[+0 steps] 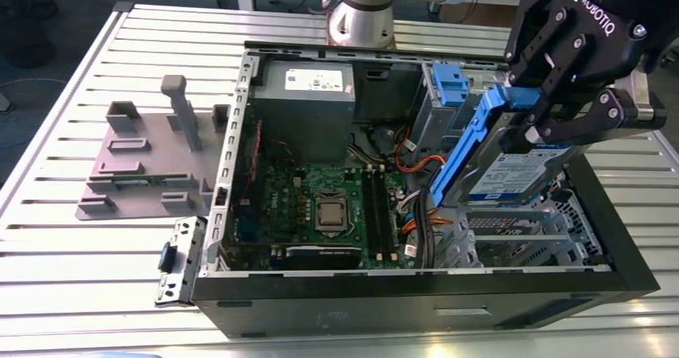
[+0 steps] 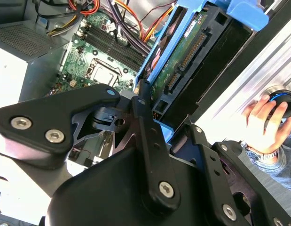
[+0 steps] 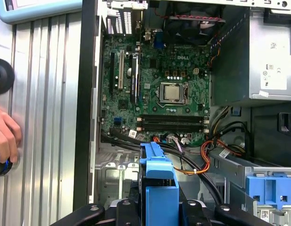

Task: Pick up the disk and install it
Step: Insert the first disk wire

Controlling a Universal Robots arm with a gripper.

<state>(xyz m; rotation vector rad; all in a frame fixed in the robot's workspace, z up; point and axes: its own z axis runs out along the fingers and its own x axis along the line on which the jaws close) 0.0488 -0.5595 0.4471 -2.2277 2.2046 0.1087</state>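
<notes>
We see our gripper (image 1: 536, 123) clenched on the disk (image 1: 510, 171), holding it tilted on edge in its blue bracket (image 1: 472, 147) above the open computer case (image 1: 424, 294), at about three o'clock from the motherboard (image 1: 323, 207). A person's hand (image 2: 265, 125) rests on the slatted table (image 1: 95, 270) beside the case.

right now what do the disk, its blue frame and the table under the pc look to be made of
The disk: silver-grey body with a paper-like white and blue label, probably metal. Its blue bracket: matte, moulded, most likely plastic. The table: pale ribbed slats with a dull sheen, apparently aluminium. The gripper is shut on the disk.
</notes>
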